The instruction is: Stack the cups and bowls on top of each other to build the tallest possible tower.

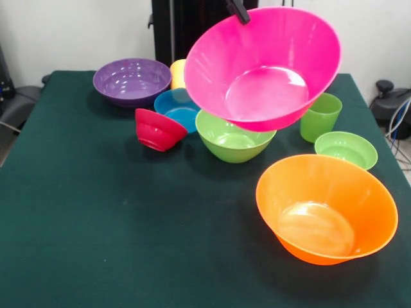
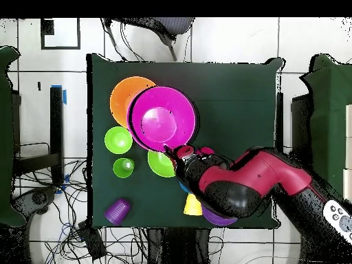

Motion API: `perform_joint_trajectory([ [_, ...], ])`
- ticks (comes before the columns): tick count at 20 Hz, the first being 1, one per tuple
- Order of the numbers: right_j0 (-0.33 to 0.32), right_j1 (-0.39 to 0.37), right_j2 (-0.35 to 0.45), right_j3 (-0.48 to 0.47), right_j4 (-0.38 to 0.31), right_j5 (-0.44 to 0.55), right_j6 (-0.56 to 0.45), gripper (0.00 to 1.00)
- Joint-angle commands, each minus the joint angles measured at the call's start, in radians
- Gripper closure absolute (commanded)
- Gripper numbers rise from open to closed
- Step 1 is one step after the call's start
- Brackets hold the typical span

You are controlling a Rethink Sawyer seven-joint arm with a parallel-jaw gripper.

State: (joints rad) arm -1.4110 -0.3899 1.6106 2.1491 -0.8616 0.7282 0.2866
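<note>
1 large pink bowl (image 1: pixel 263 67) is being held aloft, tilted, by its far rim in the closed gripper (image 1: pixel 239 13), above the medium green bowl (image 1: pixel 232 138). 1 large orange bowl (image 1: pixel 326 208) is resting nearest the camera. 1 red bowl (image 1: pixel 157 130), 1 blue bowl (image 1: pixel 176 109), 1 purple bowl (image 1: pixel 131 81), 1 green cup (image 1: pixel 320 117) and 1 light green bowl (image 1: pixel 347 150) are being kept on the table (image 1: pixel 115 244).

The near left of the counter (image 1: pixel 96 244) lies open. Bowls crowd its far side and right; the raised pink bowl (image 1: pixel 263 67) overhangs the green bowl (image 1: pixel 232 138).
</note>
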Motion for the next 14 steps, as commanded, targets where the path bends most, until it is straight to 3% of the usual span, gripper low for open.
perform_joint_trajectory([
  [1, 0.080, -0.029, -0.097, 0.101, -0.079, -0.064, 0.015, 1.00],
  [7, 0.096, -0.079, -0.139, 0.111, -0.140, -0.102, 0.040, 1.00],
  [12, 0.072, -0.088, -0.184, 0.108, -0.178, -0.109, -0.023, 1.00],
  [14, 0.078, -0.105, -0.202, 0.106, -0.215, -0.137, -0.002, 1.00],
])
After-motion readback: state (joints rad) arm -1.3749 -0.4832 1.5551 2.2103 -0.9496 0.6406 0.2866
